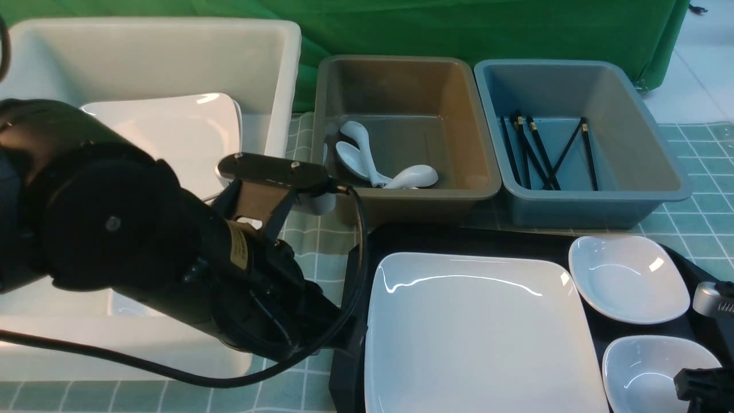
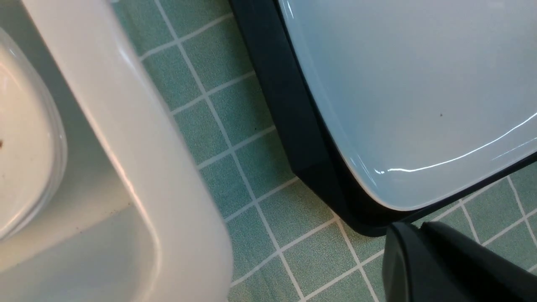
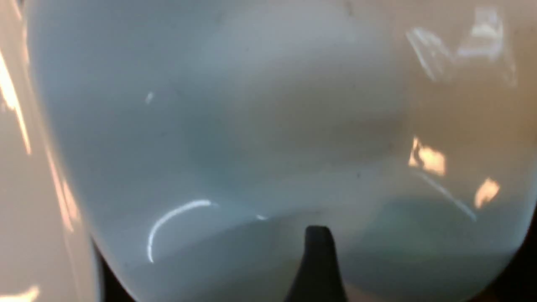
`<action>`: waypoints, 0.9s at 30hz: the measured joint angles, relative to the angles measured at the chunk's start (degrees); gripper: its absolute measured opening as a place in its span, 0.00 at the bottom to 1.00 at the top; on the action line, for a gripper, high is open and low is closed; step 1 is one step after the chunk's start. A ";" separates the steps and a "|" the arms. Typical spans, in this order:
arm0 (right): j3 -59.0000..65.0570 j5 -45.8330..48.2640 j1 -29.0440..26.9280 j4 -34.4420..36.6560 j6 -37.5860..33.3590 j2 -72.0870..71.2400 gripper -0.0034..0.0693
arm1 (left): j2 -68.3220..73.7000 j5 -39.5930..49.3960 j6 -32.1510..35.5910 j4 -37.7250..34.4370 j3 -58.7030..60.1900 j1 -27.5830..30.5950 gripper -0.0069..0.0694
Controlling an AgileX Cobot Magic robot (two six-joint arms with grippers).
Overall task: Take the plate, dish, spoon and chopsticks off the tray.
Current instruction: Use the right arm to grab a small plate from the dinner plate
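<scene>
The large white plate (image 1: 476, 332) (image 2: 419, 92) lies on the black tray (image 1: 358, 269) (image 2: 289, 117). Two small white dishes (image 1: 628, 278) (image 1: 651, 370) sit at the tray's right side. My left gripper (image 2: 415, 228) is shut and empty, well above the tablecloth just off the tray's near left corner. My right gripper (image 1: 701, 383) is at the near dish (image 3: 251, 126), open, with one finger (image 3: 317, 260) over the dish's bowl and the other finger out of view. White spoons (image 1: 367, 158) lie in the grey-brown bin (image 1: 401, 198). Black chopsticks (image 1: 545, 152) lie in the blue-grey bin (image 1: 585, 203).
A big white tub (image 1: 269, 74) (image 2: 138, 159) stands at the left with a white plate (image 1: 166, 135) inside; a dish (image 2: 25, 147) shows in it too. My left arm (image 1: 114, 218) reaches across its front. A green checked cloth (image 2: 235, 184) covers the table.
</scene>
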 joint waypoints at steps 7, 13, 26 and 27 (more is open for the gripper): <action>0.00 -4.08 0.00 0.41 1.29 2.45 0.80 | 0.00 0.00 0.00 0.27 0.00 0.00 0.10; 0.00 -6.97 -0.06 0.18 1.59 2.99 0.47 | 0.00 -0.12 0.00 0.42 0.00 0.00 0.10; -0.08 -7.23 -0.12 0.83 0.93 -2.59 0.31 | -0.13 -0.19 0.06 0.69 0.00 0.00 0.10; -0.08 -6.98 -0.12 0.96 0.88 -4.32 0.28 | -0.13 -0.19 0.06 0.76 0.00 0.00 0.10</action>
